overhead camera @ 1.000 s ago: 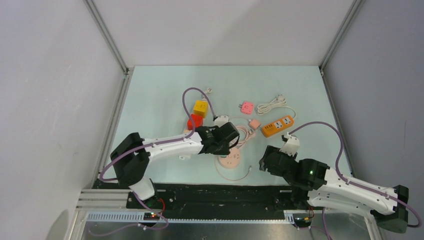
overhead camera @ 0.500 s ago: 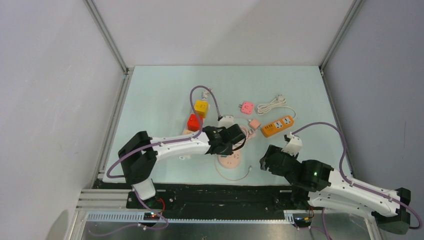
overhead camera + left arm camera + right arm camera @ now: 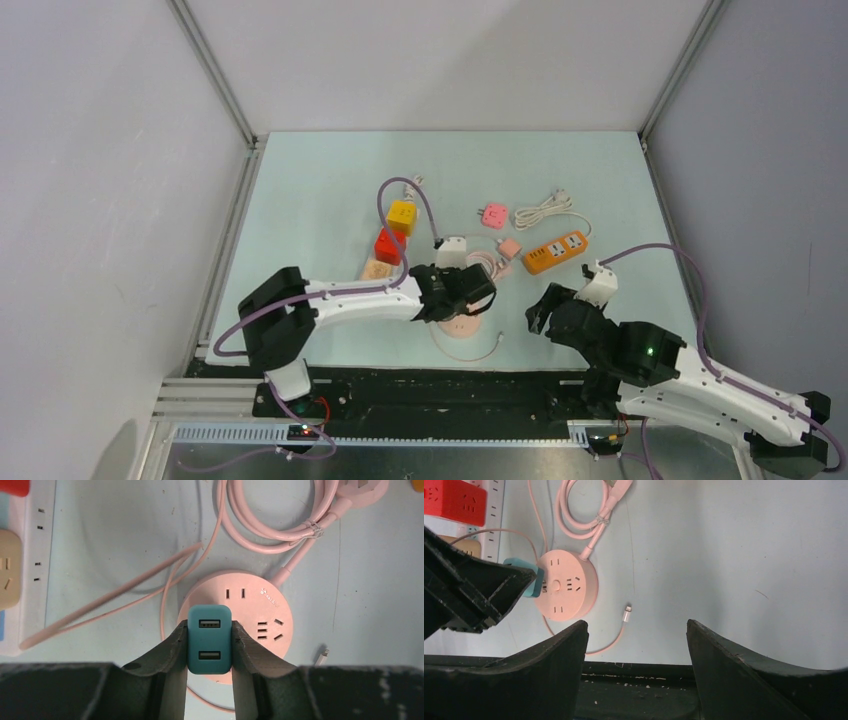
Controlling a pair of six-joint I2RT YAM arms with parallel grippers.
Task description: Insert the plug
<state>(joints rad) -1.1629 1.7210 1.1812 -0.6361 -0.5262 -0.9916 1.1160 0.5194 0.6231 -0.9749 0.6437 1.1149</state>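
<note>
A teal plug with two USB ports is pinched between the fingers of my left gripper, which is shut on it. It sits over the left part of the round pink socket; its prongs are hidden. From the right wrist view the teal plug meets the left rim of the pink socket. In the top view the left gripper hangs above the socket. My right gripper stands open and empty to the right, near the front edge.
A white power strip carries red and yellow adapters at the left. The socket's pink cable coil lies behind it. An orange power strip, a pink adapter and a white cable lie at the back right. A loose cable tip is near the socket.
My left arm has barely moved and still holds the teal plug over the round pink socket. The right arm has risen slightly and stays open.
</note>
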